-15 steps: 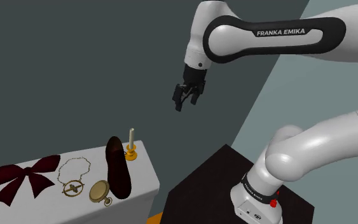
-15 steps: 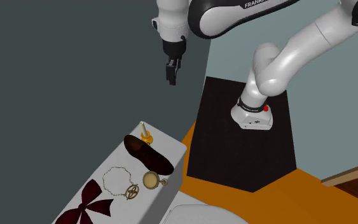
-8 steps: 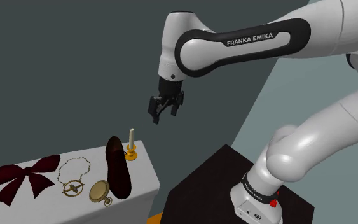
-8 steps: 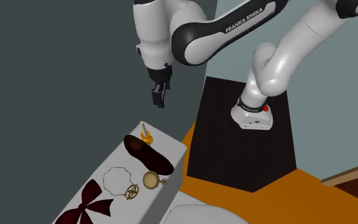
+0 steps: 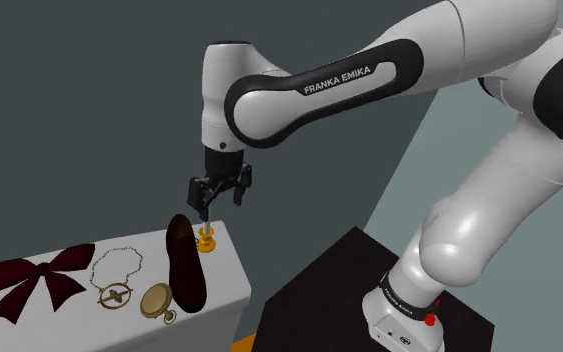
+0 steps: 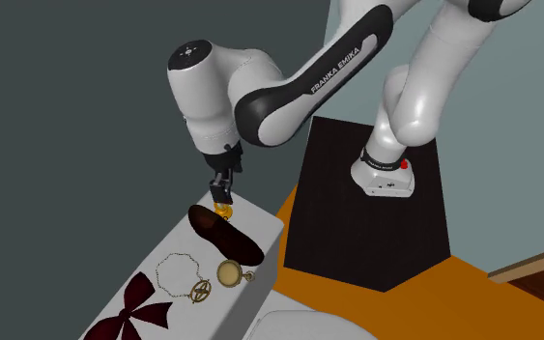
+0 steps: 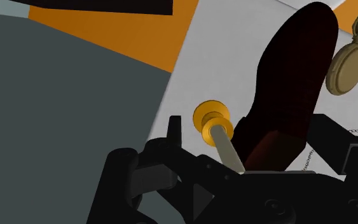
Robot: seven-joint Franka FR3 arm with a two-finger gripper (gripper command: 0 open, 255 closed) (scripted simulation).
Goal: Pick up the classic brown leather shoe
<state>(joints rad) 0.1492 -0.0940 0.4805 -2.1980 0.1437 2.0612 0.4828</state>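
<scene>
A dark brown shoe (image 5: 184,262) lies on the white table (image 5: 231,285), its heel toward the wall. It also appears as the shoe (image 6: 224,235) in the second exterior view. My gripper (image 5: 219,203) hangs open just above the shoe's heel end and a candle in a gold holder (image 5: 207,240). In the second exterior view the gripper (image 6: 221,185) hovers over the candle holder (image 6: 223,209). In the wrist view the shoe (image 7: 292,83) and the candle holder (image 7: 211,118) lie between the spread fingers of the gripper (image 7: 250,130), which touch neither.
Beside the shoe lie a gold pocket watch (image 5: 157,300), a chain necklace (image 5: 116,280) and a dark red bow (image 5: 34,278). The table's edge drops off just beside the shoe. The black stand (image 6: 376,193) sits on an orange floor.
The arm has swung down and toward the shoulder view's left, bringing the gripper from high beside the table to just over the candle and shoe heel. The fingers stay open.
</scene>
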